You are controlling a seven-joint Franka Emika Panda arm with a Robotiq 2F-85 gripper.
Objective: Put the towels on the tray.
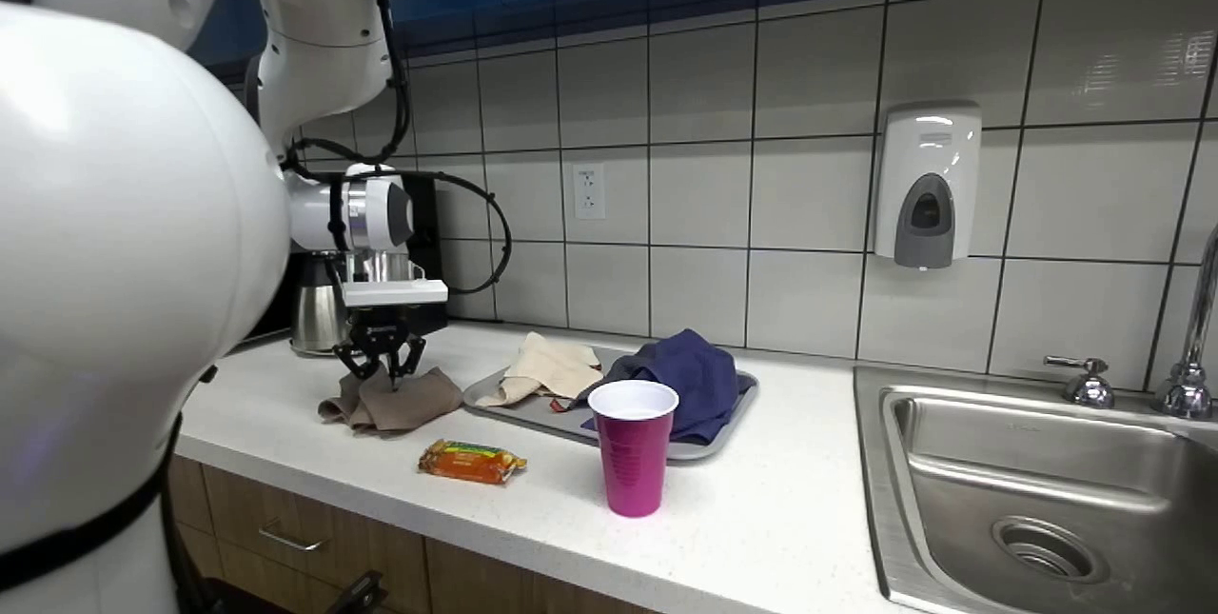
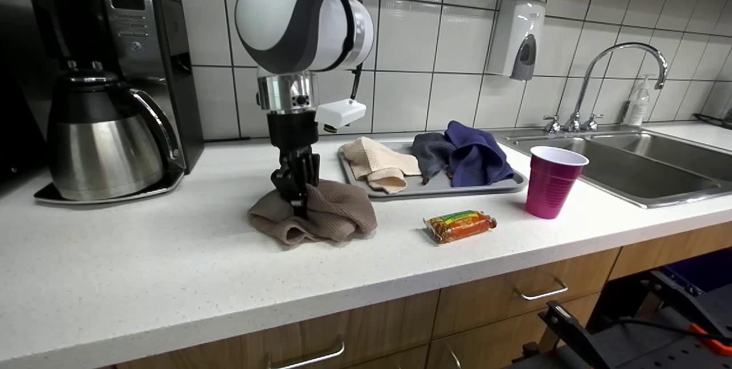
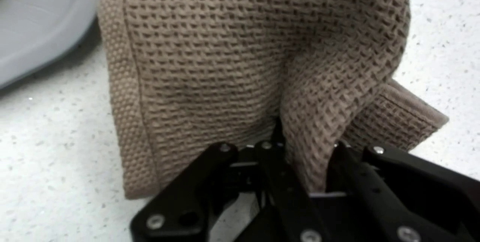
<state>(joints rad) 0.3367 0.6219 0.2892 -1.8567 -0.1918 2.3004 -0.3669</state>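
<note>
Brown towel (image 2: 340, 209) lengthwise along counter (image 2: 171, 266)

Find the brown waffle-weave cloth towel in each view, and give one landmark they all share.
In an exterior view: brown waffle-weave cloth towel, left of centre, lower half.
In an exterior view: towel, just left of centre, lower half.
Wrist view: towel, large across the middle, cut off by the top edge.
Shared landmark: grey round-cornered tray, right of the towel in both exterior views, upper left in the wrist view.
</note>
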